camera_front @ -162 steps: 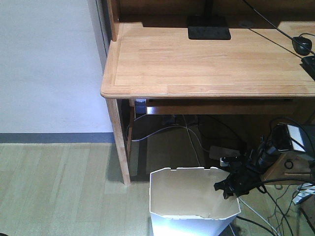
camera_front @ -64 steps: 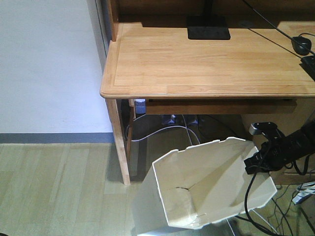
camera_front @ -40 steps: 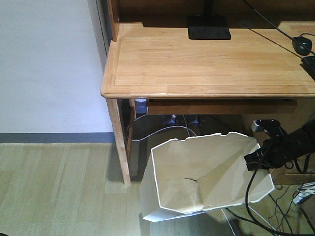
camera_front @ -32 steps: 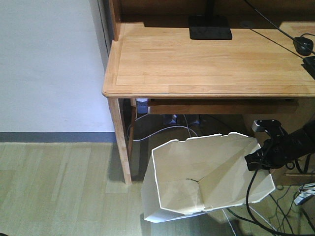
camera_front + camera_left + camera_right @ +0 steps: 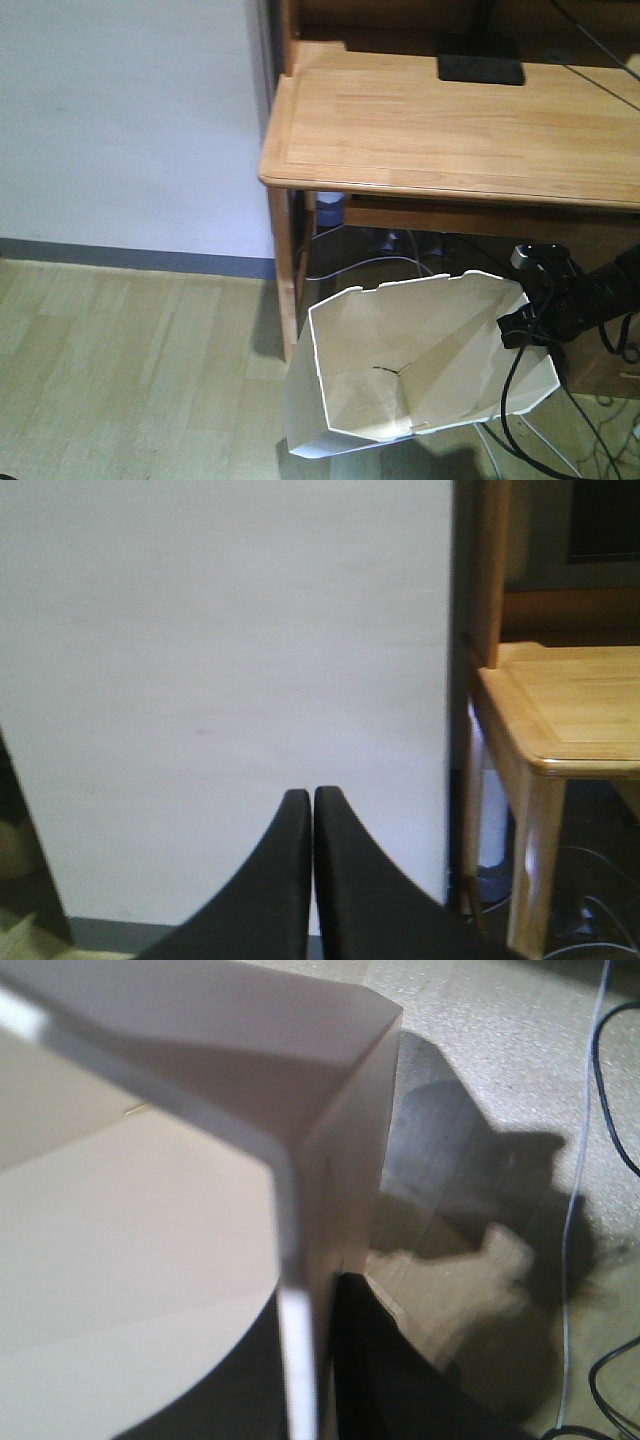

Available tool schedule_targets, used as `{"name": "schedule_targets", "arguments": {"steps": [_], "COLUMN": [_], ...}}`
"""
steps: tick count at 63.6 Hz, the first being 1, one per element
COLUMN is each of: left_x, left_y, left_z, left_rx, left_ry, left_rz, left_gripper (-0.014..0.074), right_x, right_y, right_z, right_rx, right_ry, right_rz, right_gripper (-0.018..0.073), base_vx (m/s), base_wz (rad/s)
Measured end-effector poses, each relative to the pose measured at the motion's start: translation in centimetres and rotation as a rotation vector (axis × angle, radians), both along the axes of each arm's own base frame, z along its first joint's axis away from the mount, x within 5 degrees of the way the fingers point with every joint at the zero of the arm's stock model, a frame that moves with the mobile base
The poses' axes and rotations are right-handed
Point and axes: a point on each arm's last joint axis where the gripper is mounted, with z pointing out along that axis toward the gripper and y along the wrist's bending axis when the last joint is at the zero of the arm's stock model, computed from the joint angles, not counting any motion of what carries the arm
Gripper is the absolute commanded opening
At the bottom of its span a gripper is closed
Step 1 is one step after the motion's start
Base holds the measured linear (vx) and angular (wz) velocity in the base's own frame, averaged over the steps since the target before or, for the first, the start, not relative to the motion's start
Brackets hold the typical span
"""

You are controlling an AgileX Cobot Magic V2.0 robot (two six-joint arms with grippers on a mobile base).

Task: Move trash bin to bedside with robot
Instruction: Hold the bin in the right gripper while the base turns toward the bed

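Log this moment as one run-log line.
right gripper: shut on trash bin rim | trash bin: tilted, beside desk | left gripper: shut, empty | bed: not in view

Floor [image 5: 120, 370] left of trash bin [image 5: 430, 360] open; desk [image 5: 450, 130] behind.

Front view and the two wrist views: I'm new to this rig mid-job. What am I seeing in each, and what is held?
This is a two-armed robot on a rolling base. The front view looks ahead from the body: a wooden desk and, before it, the white trash bin, tilted with its mouth toward the camera. The right pincer clamps its rim. The right wrist view looks along that pincer, so the rim fills it. The left wrist view shows the left pincer closed, empty, facing a white wall.
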Motion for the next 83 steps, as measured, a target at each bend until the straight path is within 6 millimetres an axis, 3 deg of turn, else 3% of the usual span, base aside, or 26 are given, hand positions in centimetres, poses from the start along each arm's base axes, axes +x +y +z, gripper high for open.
{"name": "schedule_targets", "arguments": {"steps": [83], "left_x": [0.00], "left_y": [0.00], "left_z": [0.00], "left_rx": [0.000], "left_ry": [0.000], "left_rz": [0.000], "left_gripper": [-0.0006], "right_x": [0.01], "right_y": [0.06], "right_z": [-0.01], "right_rx": [-0.002], "right_ry": [-0.001], "right_rz": [0.004], "right_gripper": [-0.0005], "base_vx": [0.04], "base_wz": [0.50]}}
